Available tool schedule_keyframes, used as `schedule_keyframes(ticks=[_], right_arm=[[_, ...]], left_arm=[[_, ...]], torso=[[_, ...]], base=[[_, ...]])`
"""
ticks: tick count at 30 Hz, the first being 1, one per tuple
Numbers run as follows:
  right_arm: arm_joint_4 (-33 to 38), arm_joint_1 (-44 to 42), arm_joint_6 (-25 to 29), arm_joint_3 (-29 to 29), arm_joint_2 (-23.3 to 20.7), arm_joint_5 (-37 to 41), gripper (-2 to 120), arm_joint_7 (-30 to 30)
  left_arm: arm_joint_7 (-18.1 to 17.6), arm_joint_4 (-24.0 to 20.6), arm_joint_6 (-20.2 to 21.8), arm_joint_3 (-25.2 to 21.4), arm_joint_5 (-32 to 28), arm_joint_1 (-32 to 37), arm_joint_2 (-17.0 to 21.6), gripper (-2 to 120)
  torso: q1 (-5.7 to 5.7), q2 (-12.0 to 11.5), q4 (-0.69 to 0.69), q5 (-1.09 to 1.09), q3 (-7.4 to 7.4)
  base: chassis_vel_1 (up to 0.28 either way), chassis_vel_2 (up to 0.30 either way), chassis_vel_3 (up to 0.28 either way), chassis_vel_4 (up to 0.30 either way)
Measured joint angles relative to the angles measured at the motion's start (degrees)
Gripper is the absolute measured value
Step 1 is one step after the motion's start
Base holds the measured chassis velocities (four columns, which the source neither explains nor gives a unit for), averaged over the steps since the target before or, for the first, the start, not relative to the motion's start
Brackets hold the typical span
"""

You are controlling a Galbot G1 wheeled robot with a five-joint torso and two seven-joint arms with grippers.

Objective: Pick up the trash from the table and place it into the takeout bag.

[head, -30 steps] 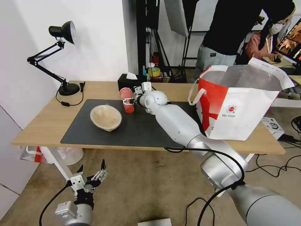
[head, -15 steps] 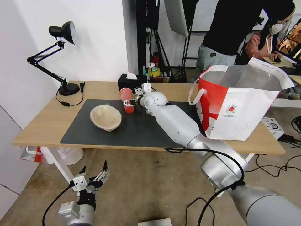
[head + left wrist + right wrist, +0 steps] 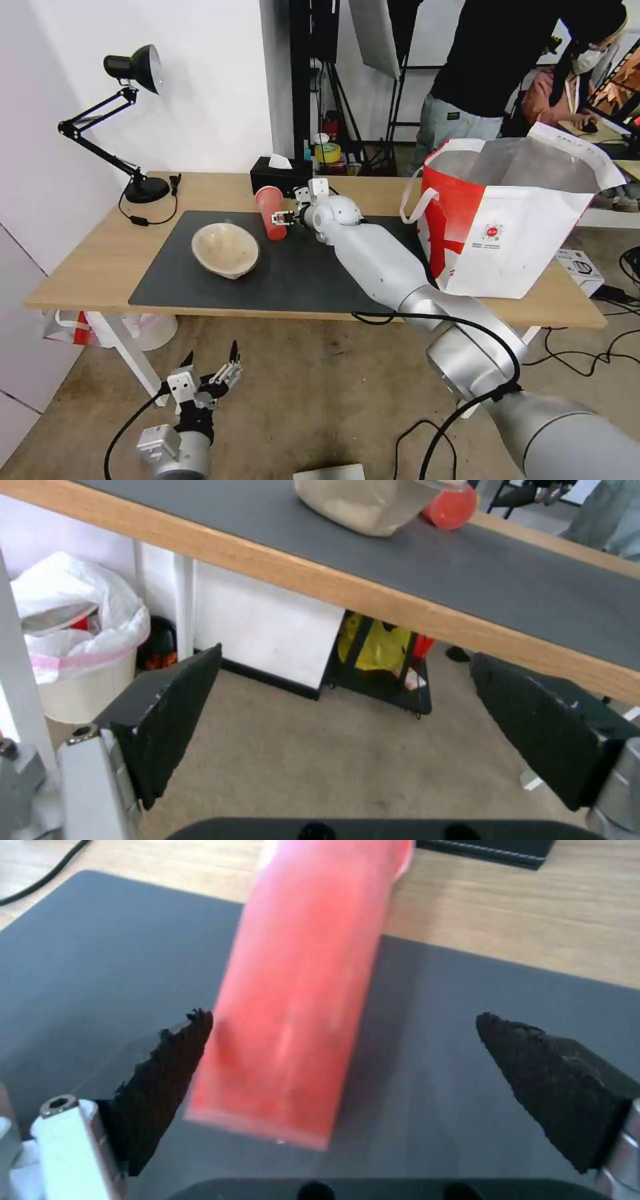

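Right gripper [image 3: 283, 217] is at the red cup [image 3: 272, 211] with jaws spread, the cup leaning on the mat [image 3: 293, 280], ungrasped, so pickup isn't secured; left gripper [image 3: 212, 372] is idling open at table-top height before the table.

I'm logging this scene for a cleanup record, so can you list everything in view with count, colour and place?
drink cup: 1, red, on the mat's far part, between the right gripper's fingers
paper bowl: 1, beige, on the mat, left of the cup
takeout bag: 1, white with red panels, table's right end, open
mat: 1, dark grey, on the table
table: 1, light wood
tissue box: 1, black, table's far edge
desk lamp: 1, black, table's far left
bin: 1, white liner, under the table
right gripper: open, at the cup
left gripper: open, at table-top height before the table
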Motion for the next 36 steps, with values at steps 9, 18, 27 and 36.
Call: schedule_keyframes(ticks=[9,18,27,36], right_arm=[[1.2,0.0,-0.3,-0.9,0.0,0.5,100,0.2],[1.8,0.7,-0.4,-1.5,0.0,1.2,100,0.7],[1.5,-0.2,-0.3,-2.4,0.0,0.7,100,0.7],[1.4,-0.6,-0.2,-2.6,0.0,0.6,100,0.4]], left_arm=[[0.0,0.1,0.0,0.2,0.0,-0.2,0.0,100],[0.0,0.1,0.0,0.4,0.1,-0.2,-0.4,100],[0.0,0.1,-0.2,0.6,0.4,-0.2,-0.5,100],[0.0,0.3,-0.2,0.8,0.5,-0.2,-0.5,100]], torso=[[0.0,0.0,0.0,0.0,0.0],[0.0,0.0,0.0,0.0,0.0],[0.0,0.0,0.0,0.0,0.0],[0.0,0.0,0.0,0.0,0.0]], base=[[0.0,0.0,0.0,0.0],[0.0,0.0,0.0,0.0],[0.0,0.0,0.0,0.0],[0.0,0.0,0.0,0.0]])
